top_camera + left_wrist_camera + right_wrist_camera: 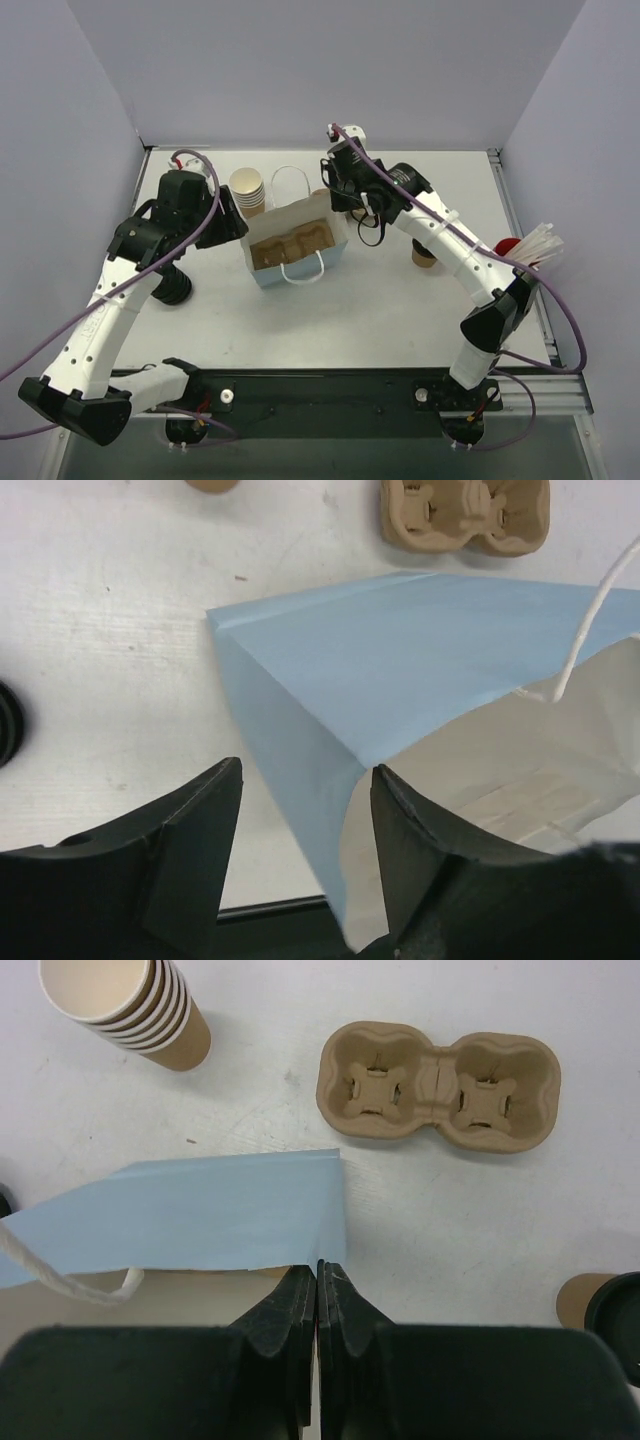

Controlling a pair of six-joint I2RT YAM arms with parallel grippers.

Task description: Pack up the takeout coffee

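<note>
Left hand (306, 780): fingers spread. The blue end wall of the paper bag (420, 650) stands in the gap between them. One finger is outside the wall and the other is at the bag's open mouth. No pinch is made.

Right hand (318, 1270): fingers pressed together and nipping the bag's rim at its opposite end, where the blue panel runs into the seam between the fingertips. A white cord handle (60, 1272) hangs at the rim just to one side.

The bag stands upright and open at the middle of the counter (380, 300), held between the two arms. In the top view a brown form (290, 247) with two hollows lies on the bag's floor. Whether it is a tray cannot be confirmed.

Beyond the bag and apart from it, a two-cup tray (440, 1085) lies flat on the counter with both hollows vacant.

Task item: one lidded coffee cup (610, 1310), tan with a black lid, stands upright on the counter to the right of the bag. It is beside the right arm and clear of both the tray and the bag.

Other items: a stack of lidless cups (130, 1005) stands near the bag's far left corner. A red cup (510, 245) of white straws (542, 245) stands at the counter's right edge, well apart from the bag.
</note>
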